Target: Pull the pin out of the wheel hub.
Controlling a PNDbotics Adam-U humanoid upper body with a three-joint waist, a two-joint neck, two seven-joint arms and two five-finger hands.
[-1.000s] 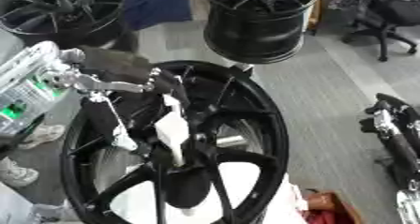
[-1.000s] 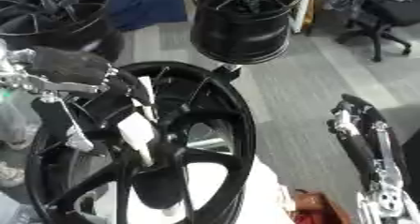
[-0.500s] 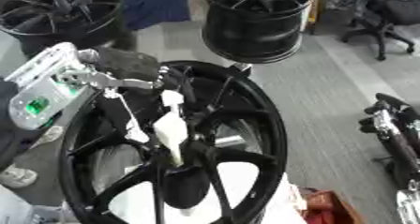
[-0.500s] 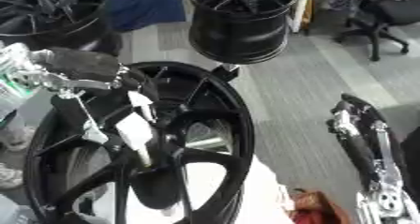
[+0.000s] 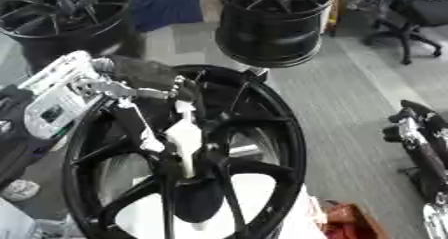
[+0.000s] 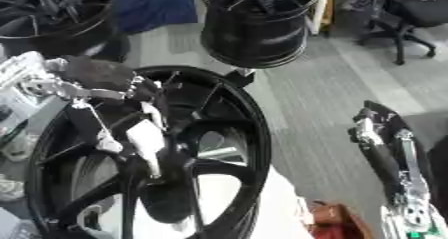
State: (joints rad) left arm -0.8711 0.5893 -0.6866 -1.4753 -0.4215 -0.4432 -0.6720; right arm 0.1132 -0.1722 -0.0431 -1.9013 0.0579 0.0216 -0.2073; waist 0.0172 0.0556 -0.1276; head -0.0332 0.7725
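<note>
Reaching in from the left, the robot's left hand (image 5: pixel 171 90) hangs over the upper part of the big black wheel hub (image 5: pixel 254 148); its fingers point down into the gaps between the spokes, and a white block on a stem stands at the middle of the hub; the picture is smeared there, so whether those fingers are closed on anything I cannot tell; the pin itself cannot be made out for certain, though it may be that white piece; the hub fills the lower left of both views, tilted, with a white surface (image 5: pixel 245 193) showing through its spokes; the right hand (image 6: pixel 385 133) rests at the right edge, well apart from the hub, fingers up and relaxed, holding nothing; two more black wheels stand behind, one (image 5: pixel 271 23) just beyond the hub's far rim, the other (image 5: pixel 61 18) at the upper left.
</note>
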